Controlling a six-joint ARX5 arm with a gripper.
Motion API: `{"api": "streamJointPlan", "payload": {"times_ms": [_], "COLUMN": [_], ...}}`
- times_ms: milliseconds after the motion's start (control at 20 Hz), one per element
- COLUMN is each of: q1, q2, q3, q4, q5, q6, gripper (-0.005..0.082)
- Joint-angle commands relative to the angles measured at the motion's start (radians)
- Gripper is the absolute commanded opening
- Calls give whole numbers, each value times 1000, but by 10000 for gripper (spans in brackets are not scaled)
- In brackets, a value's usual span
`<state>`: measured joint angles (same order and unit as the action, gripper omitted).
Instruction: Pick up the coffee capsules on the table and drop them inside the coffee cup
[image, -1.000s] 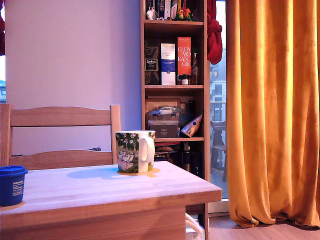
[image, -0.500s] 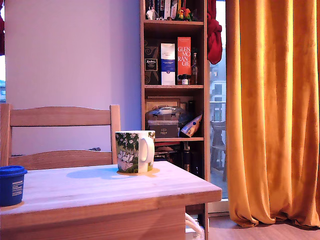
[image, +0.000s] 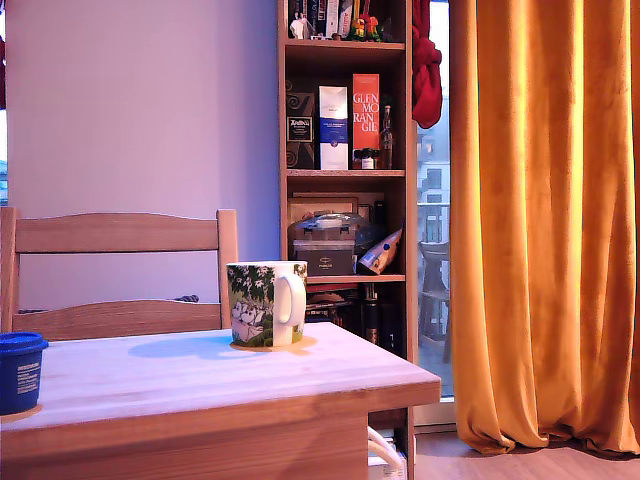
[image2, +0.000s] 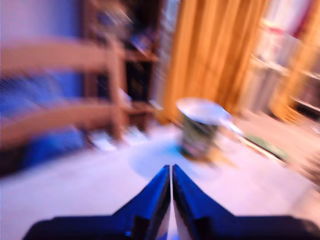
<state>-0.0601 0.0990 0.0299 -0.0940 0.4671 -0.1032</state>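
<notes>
- I saw the coffee cup (image: 264, 304) standing upright near the far edge of the table (image: 200, 385), white handle toward the exterior view's right, green foliage printed on its side.
- The dark blue coffee capsule (image: 20, 372) stood upright at the exterior view's left edge, well apart from the cup, partly cropped.
- In my blurred wrist view the cup (image2: 201, 127) stood open-mouthed.

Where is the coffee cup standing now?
In the exterior view, the coffee cup stands on the table's far side, right of the chair, before the bookshelf.
</notes>
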Motion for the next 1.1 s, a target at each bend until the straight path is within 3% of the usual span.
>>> {"api": "streamJointPlan", "payload": {"times_ms": [0, 50, 100, 200, 350, 400, 600, 850, 1000, 1050], "q1": [-32, -56, -80, -130, -183, -192, -216, -236, -249, -250], "q2": [43, 71, 100, 153, 202, 203, 200, 201, 201, 201], "q3": [-3, -3, -3, -3, -3, -3, 6, 38, 38, 38], "q4": [16, 19, 22, 27, -22, -43, -94, -175, -193, -202], "q5": [16, 23, 24, 12, -64, -77, -101, -174, -161, -160], "q6": [-53, -53, -22, -22, -22, 32, 13, -20, -28, -28], "gripper": [-24, -24, -24, -24, -24, -23, -23, -23, -13, 49]}}
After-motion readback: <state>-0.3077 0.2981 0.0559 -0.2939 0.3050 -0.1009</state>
